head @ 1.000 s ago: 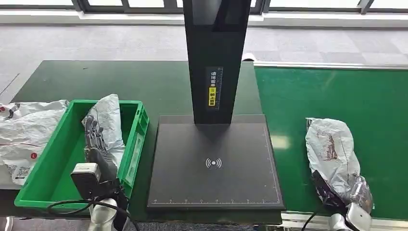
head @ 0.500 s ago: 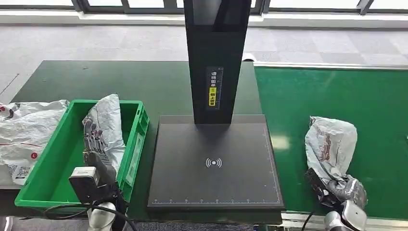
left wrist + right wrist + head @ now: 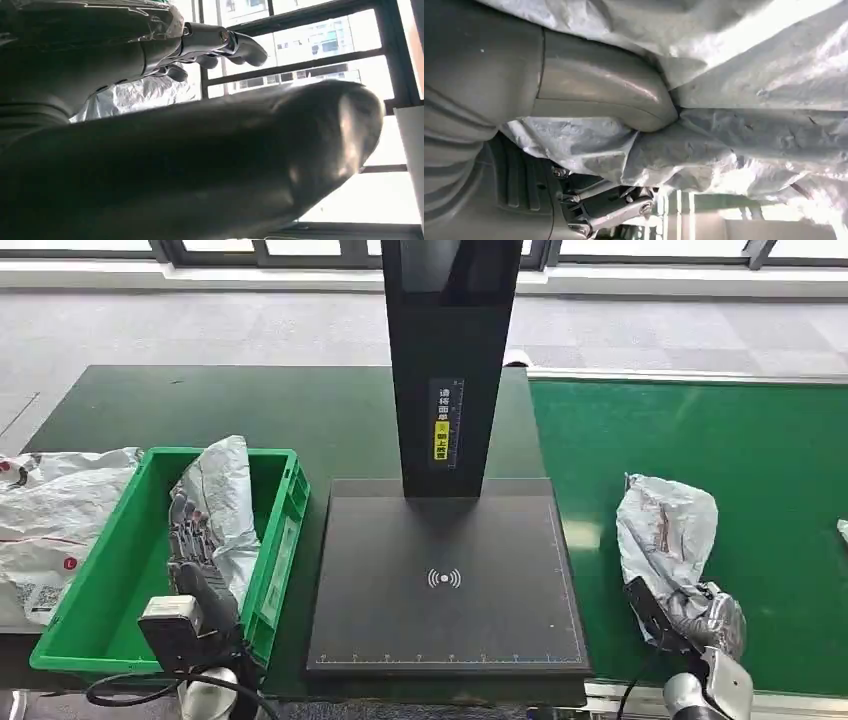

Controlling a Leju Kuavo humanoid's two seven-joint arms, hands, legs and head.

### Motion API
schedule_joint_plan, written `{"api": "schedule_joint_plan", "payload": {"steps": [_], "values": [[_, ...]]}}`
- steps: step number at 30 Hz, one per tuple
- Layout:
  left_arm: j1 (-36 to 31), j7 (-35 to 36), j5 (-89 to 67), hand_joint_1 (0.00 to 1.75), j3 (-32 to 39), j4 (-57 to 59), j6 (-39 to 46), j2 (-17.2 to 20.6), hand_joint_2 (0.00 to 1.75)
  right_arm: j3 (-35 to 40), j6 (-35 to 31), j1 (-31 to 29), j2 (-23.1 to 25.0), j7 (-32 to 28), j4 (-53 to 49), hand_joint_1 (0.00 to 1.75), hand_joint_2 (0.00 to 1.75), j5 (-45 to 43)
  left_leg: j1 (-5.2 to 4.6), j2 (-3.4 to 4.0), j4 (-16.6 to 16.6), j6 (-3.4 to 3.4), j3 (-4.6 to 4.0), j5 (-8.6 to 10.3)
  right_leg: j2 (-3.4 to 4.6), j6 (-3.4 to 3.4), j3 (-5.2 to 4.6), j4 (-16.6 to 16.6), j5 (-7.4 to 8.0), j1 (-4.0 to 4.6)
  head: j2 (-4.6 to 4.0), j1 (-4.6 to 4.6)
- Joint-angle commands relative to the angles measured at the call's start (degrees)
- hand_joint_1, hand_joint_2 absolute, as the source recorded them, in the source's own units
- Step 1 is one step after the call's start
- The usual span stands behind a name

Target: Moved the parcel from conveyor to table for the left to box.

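Note:
A crumpled grey plastic parcel [image 3: 665,530] stands up off the green conveyor belt [image 3: 700,430], near its front edge. My right hand [image 3: 695,618] grips the parcel's near end from below. In the right wrist view my thumb [image 3: 599,92] presses into the grey wrap [image 3: 764,75]. A green box [image 3: 110,585] sits at the left with another grey parcel [image 3: 228,490] leaning inside it. My left hand [image 3: 195,552] lies in the box in front of that parcel, fingers [image 3: 225,42] spread and holding nothing.
A black scanner platform [image 3: 445,580] with a tall black pillar [image 3: 448,360] stands between box and conveyor. White mail bags [image 3: 50,510] lie left of the box. The edge of another parcel [image 3: 843,530] shows at the conveyor's far right.
My right hand has raised the parcel's near end and carried it a little left, bunching it upright. My left hand has drawn back slightly in the box. A parcel's edge has appeared at far right.

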Motion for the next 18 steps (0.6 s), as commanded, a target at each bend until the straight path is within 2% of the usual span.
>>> {"api": "schedule_joint_plan", "payload": {"steps": [1, 6, 9, 13, 18], "values": [[1.6, -1.9, 0.5, 0.0, 3.1, -0.2, 0.5, -0.2, 0.0, 12.1, -4.7, 14.8, 9.2, -10.8, -42.4, 1.75, 1.75, -11.9, 0.02, 0.18, 0.0, -0.05, -0.06, -0.01, 0.06, -0.09, -0.12, 0.0, 0.01, 0.03, 0.0, 0.0], [0.5, -2.7, 1.7, 0.0, 3.0, 1.0, 0.3, 0.5, 0.0, 23.2, -9.2, 21.6, 10.7, -13.7, -55.8, 1.75, 1.75, -12.0, 0.05, 0.25, 0.0, -0.11, -0.12, -0.07, 0.1, -0.12, -0.21, 0.1, -0.06, 0.09, 0.0, 0.0], [0.0, -3.1, 2.4, 0.0, 3.0, 1.6, -0.3, 0.7, 0.0, 29.0, -10.0, 24.9, 10.9, -14.8, -61.8, 1.75, 1.75, -11.3, 0.02, 0.03, 0.0, -0.1, -0.19, -0.05, -0.05, -0.09, -0.26, 0.1, -0.12, 0.04, 0.0, 0.0], [-0.6, -3.2, 2.6, 0.0, 2.5, 2.3, -0.9, 0.6, 0.0, 35.2, -7.4, 26.5, 10.1, -12.4, -63.5, 1.75, 1.75, -9.8, 0.09, 0.16, 0.0, -0.1, -0.16, -0.04, 0.01, -0.1, -0.21, 0.0, -0.07, 0.1, 0.0, 0.0], [-2.1, -2.7, 2.0, 0.0, 1.1, 3.8, -1.6, 0.4, 0.0, 38.3, -0.9, 25.3, 10.9, -10.9, -57.7, 1.75, 1.75, -12.9, 0.11, 0.1, -0.1, -0.09, -0.12, 0.02, -0.04, -0.1, -0.13, -0.1, -0.03, 0.11, 0.0, 0.0]]}}
